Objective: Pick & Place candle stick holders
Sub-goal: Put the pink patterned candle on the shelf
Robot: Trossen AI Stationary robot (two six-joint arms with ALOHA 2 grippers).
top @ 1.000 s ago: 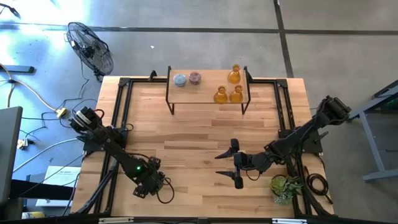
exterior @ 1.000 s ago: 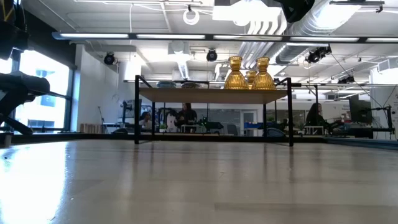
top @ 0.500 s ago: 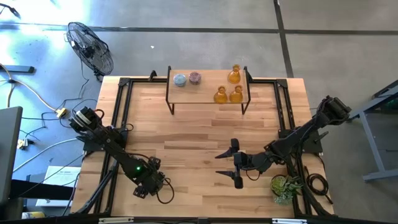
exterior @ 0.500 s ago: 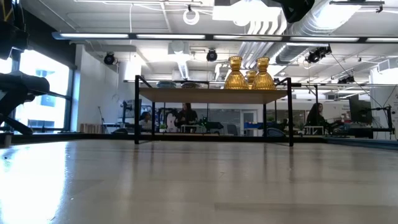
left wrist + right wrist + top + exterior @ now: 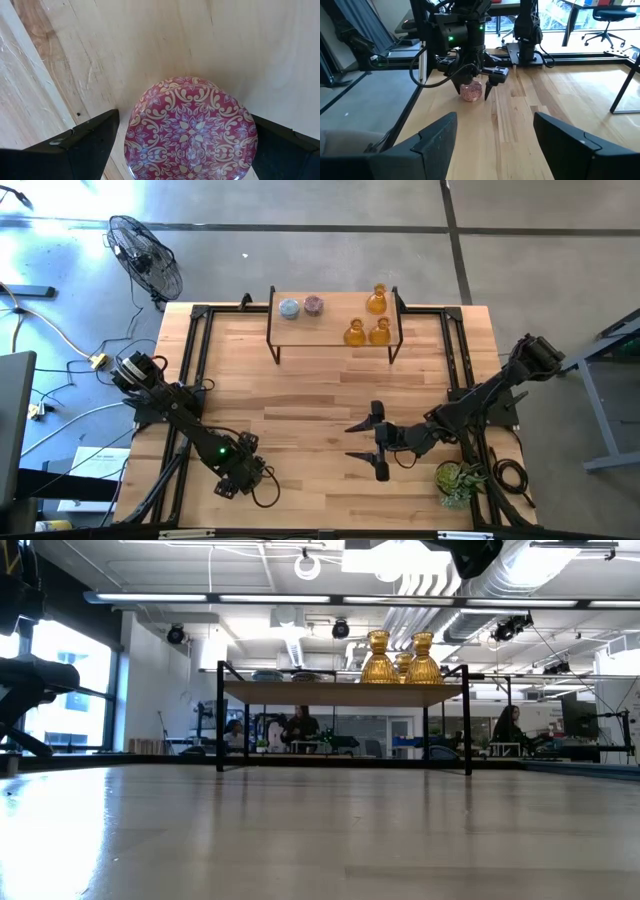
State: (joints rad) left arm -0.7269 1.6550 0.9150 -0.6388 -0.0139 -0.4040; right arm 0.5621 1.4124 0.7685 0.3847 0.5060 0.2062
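A squat round pink candle stick holder (image 5: 192, 130) with a flower pattern stands on its base on the table near the front left. My left gripper (image 5: 185, 116) points down over it, open, one finger on each side; the right wrist view shows the same gripper (image 5: 474, 86) and holder (image 5: 471, 92). In the high view the left gripper (image 5: 236, 477) hides the holder. My right gripper (image 5: 362, 444) hangs open and level over the table's middle front, with nothing between its fingers. On the wooden stand (image 5: 335, 338) at the far edge sit a pale blue holder (image 5: 289, 308), a pink one (image 5: 314, 304) and three amber flasks (image 5: 377, 300).
A green leafy plant (image 5: 458, 480) sits at the front right corner, close to the right arm. Black frame rails (image 5: 196, 360) run along the table's left and right sides. People sit in the room behind the stand (image 5: 300, 725).
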